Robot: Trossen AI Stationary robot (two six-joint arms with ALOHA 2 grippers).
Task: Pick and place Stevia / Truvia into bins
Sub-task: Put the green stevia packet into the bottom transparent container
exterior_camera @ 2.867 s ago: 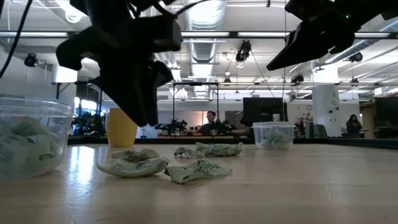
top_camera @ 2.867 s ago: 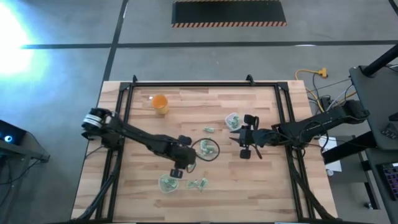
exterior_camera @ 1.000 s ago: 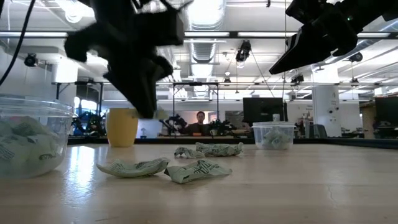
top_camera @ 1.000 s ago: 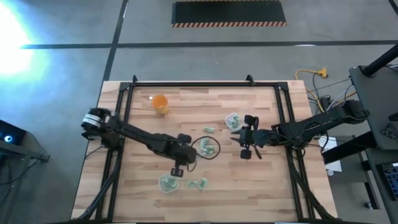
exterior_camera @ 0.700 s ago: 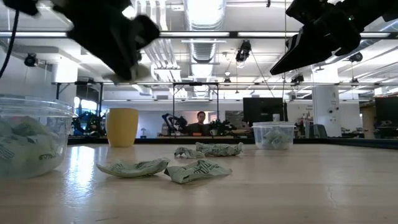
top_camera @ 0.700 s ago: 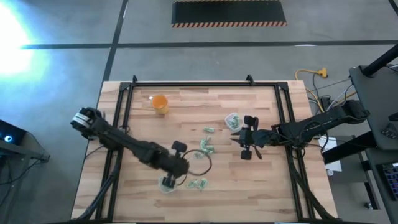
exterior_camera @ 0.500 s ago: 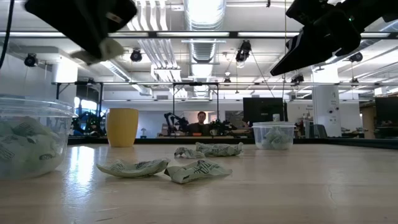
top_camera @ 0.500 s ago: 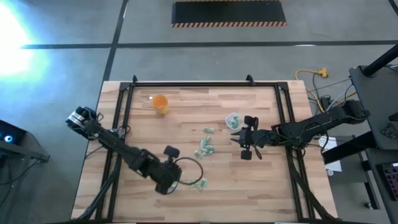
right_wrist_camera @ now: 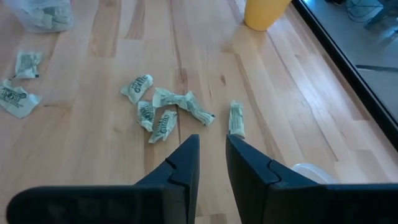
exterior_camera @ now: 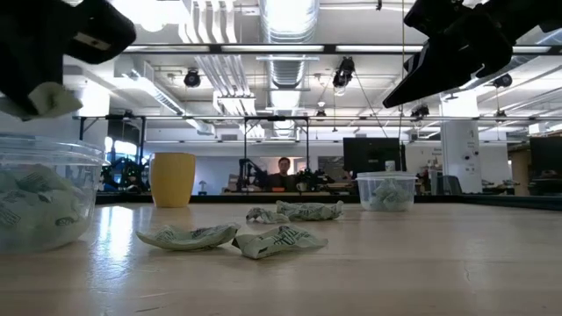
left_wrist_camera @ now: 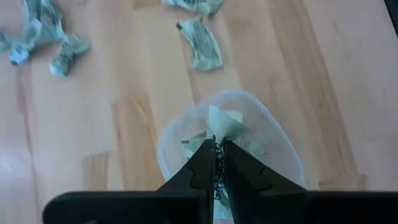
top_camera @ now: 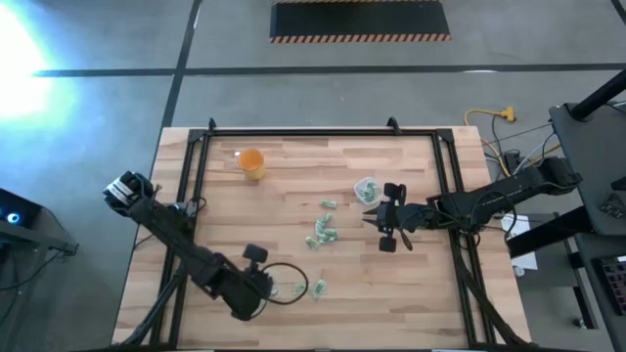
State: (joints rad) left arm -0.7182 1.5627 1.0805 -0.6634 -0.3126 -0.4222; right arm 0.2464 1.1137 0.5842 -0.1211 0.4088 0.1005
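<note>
**Left gripper holds a sachet over the near cup**

The left gripper (left_wrist_camera: 217,152) is closed tight on one pale green and white sachet (left_wrist_camera: 222,124), held just above a clear plastic cup (left_wrist_camera: 283,152) that already has several sachets in it. In the high view this cup lies under the gripper (top_camera: 256,288) near the table's front edge, left of centre. Two loose sachets (top_camera: 319,287) lie just beside it toward the right.

The right gripper (top_camera: 375,217) hangs above the table (top_camera: 421,293) right of centre, its fingers (right_wrist_camera: 183,165) a narrow gap apart with nothing between them. The second clear cup (top_camera: 366,188), also holding sachets, stands just beside it toward the back edge.

A small cluster of crumpled sachets (top_camera: 320,233) lies near the table's middle, with a single one (top_camera: 329,204) a little farther back. An orange cup (top_camera: 251,162) stands near the back left corner.

The sachets carry dark print, but no brand name or word can be read in any view. In the low view a person (exterior_camera: 282,167) shows in the room behind the table.
</note>
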